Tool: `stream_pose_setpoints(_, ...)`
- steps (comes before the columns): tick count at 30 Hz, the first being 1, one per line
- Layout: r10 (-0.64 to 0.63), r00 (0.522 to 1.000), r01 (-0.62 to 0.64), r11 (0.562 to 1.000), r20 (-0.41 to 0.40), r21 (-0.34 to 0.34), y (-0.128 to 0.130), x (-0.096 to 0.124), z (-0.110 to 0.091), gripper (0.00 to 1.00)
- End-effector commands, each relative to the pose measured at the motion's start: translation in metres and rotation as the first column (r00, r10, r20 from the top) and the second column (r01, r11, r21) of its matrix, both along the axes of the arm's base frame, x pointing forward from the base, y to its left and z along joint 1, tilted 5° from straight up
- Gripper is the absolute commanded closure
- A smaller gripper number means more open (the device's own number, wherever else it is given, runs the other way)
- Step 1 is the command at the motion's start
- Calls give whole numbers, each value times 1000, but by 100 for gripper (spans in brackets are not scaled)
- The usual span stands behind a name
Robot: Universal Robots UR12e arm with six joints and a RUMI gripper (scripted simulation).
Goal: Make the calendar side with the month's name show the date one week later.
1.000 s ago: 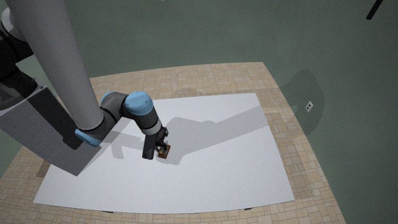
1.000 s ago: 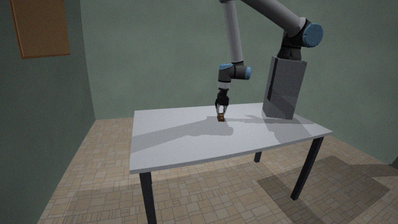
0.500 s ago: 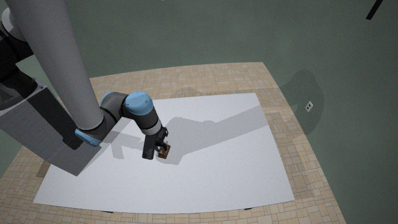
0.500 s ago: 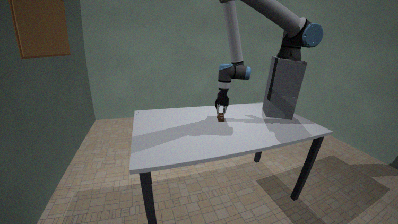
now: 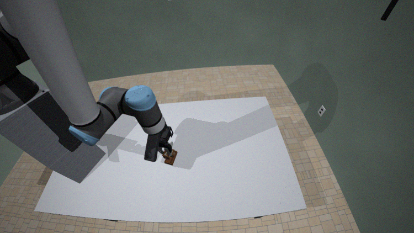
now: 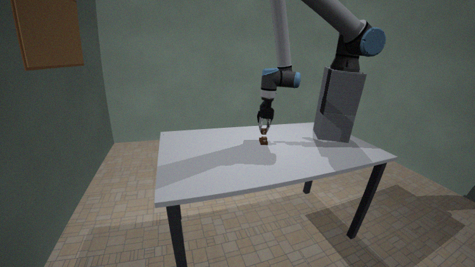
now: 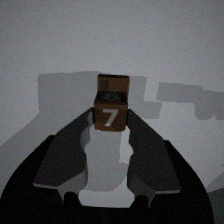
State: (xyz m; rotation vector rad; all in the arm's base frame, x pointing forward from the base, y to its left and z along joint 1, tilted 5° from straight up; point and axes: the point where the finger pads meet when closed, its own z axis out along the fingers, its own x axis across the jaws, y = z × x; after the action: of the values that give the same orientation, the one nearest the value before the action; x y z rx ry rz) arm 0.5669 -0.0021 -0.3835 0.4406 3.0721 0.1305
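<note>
My gripper (image 7: 110,109) is shut on a brown date cube (image 7: 110,117) whose face toward the wrist camera shows a white 7. It holds the cube a little above the small brown calendar tray (image 7: 113,86), which lies on the white table top. In the exterior view the gripper (image 6: 264,128) hangs straight down with the cube (image 6: 263,131) clear of the tray (image 6: 263,143). In the top view the fingers (image 5: 165,150) stand over the tray (image 5: 170,158). The held cube hides part of the tray, and I cannot make out the second cube or the month's name.
The arm's grey pedestal (image 6: 338,104) stands on the table's far right corner. The table's edges are far from the tray on all sides. An orange board (image 6: 48,33) hangs on the left wall.
</note>
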Motion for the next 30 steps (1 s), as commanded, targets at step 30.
stream_pose_setpoints(30, -18, 1000, 18, 1000, -2, 2, -3, -2, 57, 89)
